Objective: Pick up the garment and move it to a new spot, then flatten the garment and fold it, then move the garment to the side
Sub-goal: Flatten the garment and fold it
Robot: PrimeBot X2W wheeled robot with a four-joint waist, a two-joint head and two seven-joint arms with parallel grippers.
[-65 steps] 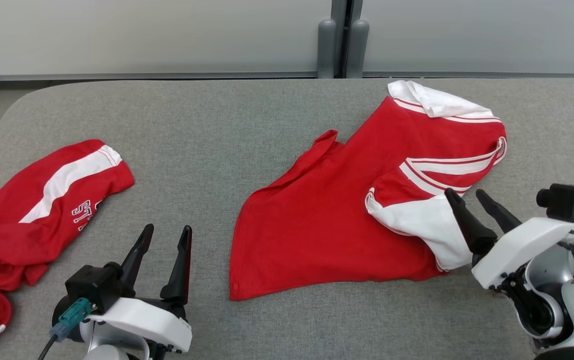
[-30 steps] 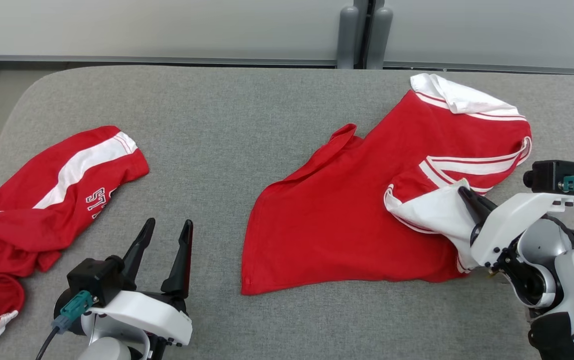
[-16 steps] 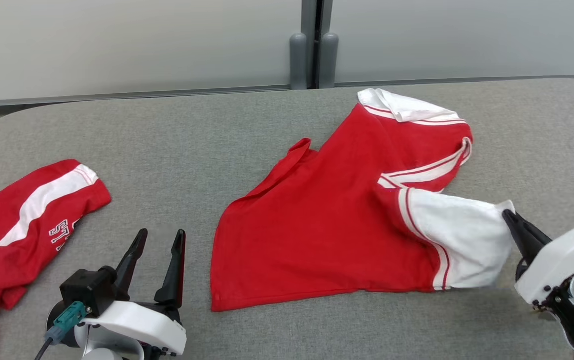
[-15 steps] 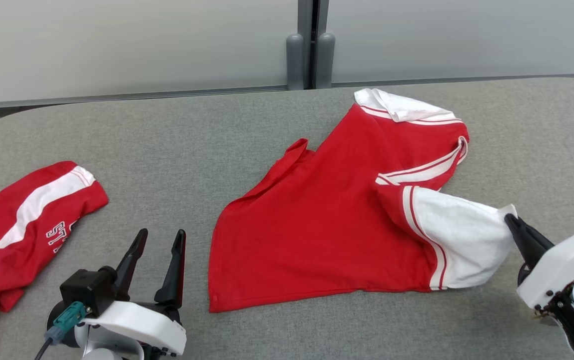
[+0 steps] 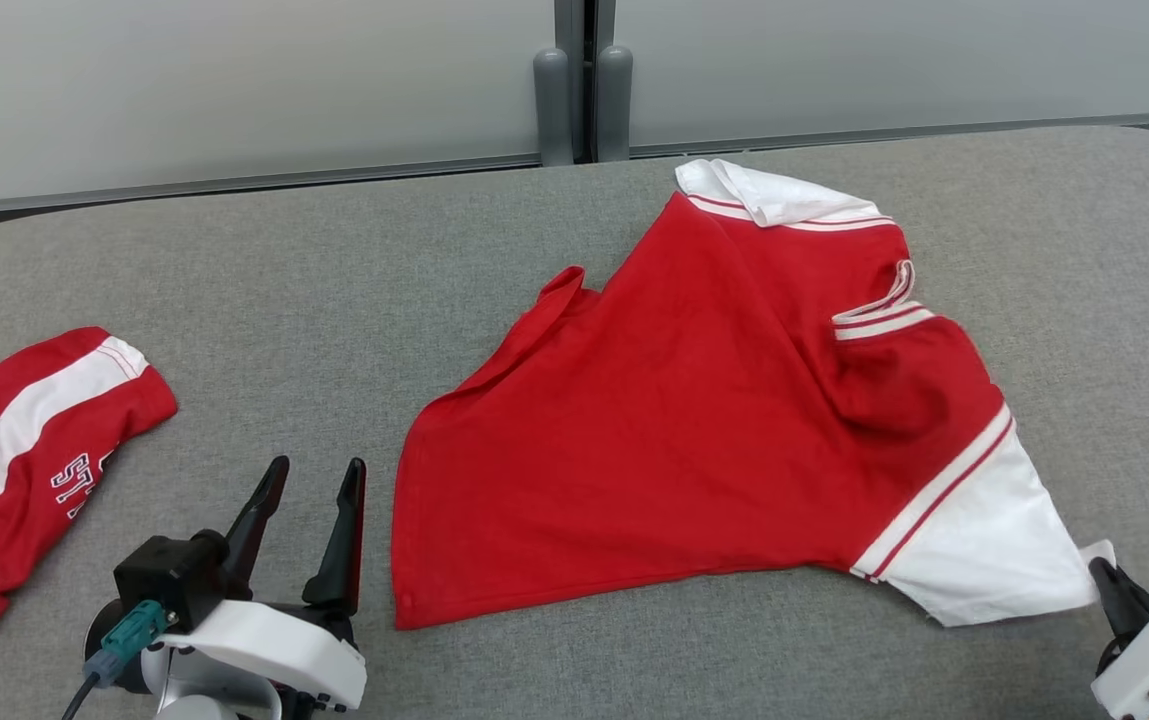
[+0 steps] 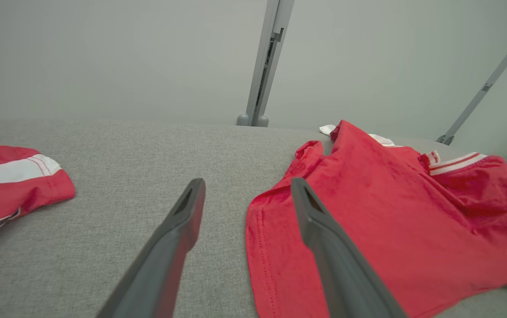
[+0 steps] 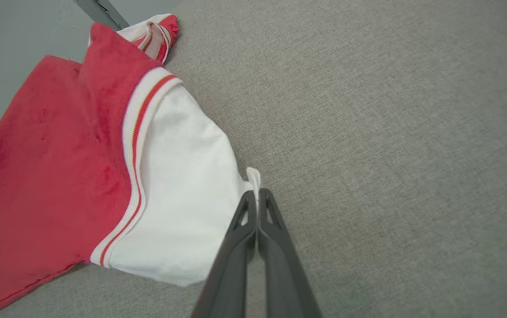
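Sleeve tip of the red white-sleeved shirt (image 5: 694, 420) sits pinched in our right claw (image 5: 1102, 572) at the grey fabric desk's (image 5: 234, 300) near right corner; its length runs toward the far edge; left claw (image 5: 318, 465) gapes empty.

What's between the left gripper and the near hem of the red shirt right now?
A narrow strip of bare grey table separates the left gripper from the red shirt. Nothing lies on it, as the head view shows.

I see garment (image 5: 694, 420) as matt red-and-white knit cloth. Tabletop (image 5: 334, 300): coarse grey woven fabric, matt. My left gripper (image 5: 318, 464): smooth matt dark plastic; wrist shell (image 5: 274, 640) smooth white plastic.
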